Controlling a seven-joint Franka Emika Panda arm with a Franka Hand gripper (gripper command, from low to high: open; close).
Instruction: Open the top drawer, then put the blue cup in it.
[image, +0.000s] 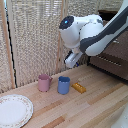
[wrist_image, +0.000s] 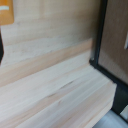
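The blue cup stands upright on the wooden table, between a pink mug and a small orange block. My gripper hangs above and slightly to the exterior view's right of the cup, apart from it. It is too blurred to show how its fingers stand, and nothing shows in it. The dark brown cabinet stands at the exterior view's right. My arm covers most of the top drawer, and the part that shows looks flush with the cabinet. The wrist view shows the cabinet's edge and bare table.
A patterned plate lies near the table's front at the exterior view's left. A woven screen stands behind the table. In the wrist view the orange block shows at a corner.
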